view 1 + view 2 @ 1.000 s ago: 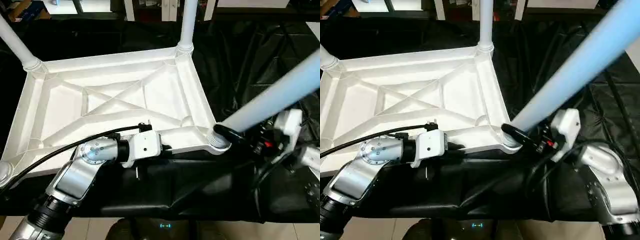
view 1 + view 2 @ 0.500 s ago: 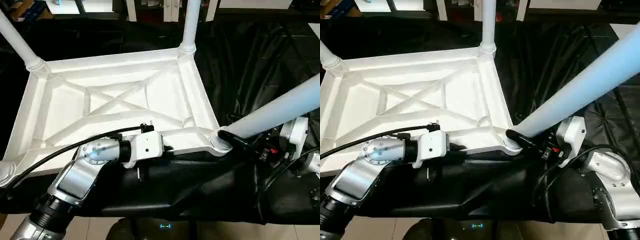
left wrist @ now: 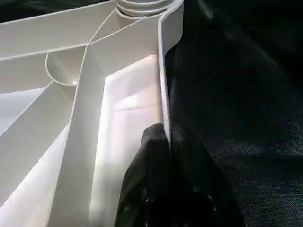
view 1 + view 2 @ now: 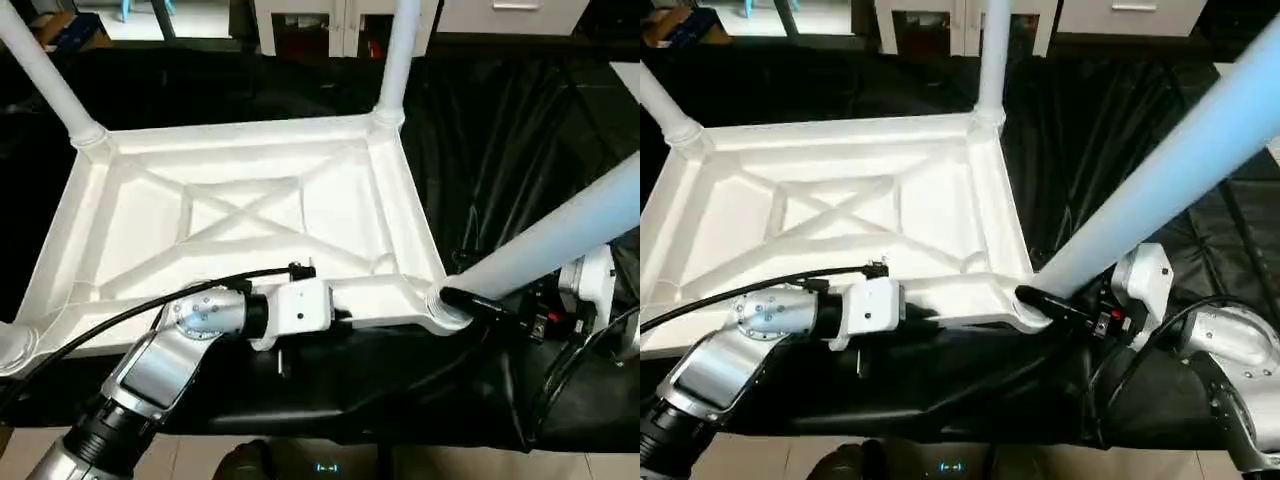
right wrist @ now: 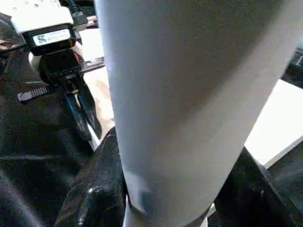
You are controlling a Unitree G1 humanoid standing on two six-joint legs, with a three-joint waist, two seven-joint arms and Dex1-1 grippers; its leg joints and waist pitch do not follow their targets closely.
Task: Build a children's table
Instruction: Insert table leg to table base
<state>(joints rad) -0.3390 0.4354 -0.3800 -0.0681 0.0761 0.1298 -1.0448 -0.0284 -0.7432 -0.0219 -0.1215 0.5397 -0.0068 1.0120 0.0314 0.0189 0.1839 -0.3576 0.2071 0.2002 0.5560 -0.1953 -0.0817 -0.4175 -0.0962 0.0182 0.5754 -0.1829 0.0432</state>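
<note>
The white tabletop (image 4: 250,200) lies upside down on the black cloth, X-ribs facing up. Two white legs stand upright in its far corners, far-left leg (image 4: 45,75) and far-right leg (image 4: 398,60). My left gripper (image 4: 345,315) is shut on the tabletop's near rim; its fingers (image 3: 151,179) straddle that rim. My right gripper (image 4: 470,300) is shut on the lower end of a third leg (image 4: 560,235). This leg leans up to the right, its end at the near-right socket (image 4: 440,310). In the right wrist view the leg (image 5: 180,94) sits between black fingers (image 5: 99,189).
The black-draped work table (image 4: 520,120) extends to the right with creased cloth. Its near edge lies just under my forearms. A black cable (image 4: 100,325) runs from my left wrist. A white cabinet stands behind the table. The near-left socket (image 4: 12,345) sits at the picture's edge.
The camera has tilted, shifting the whole scene down and right. My right wrist has swung outward and the held leg leans flatter to the right, its end staying at the near-right socket. The left gripper holds still.
</note>
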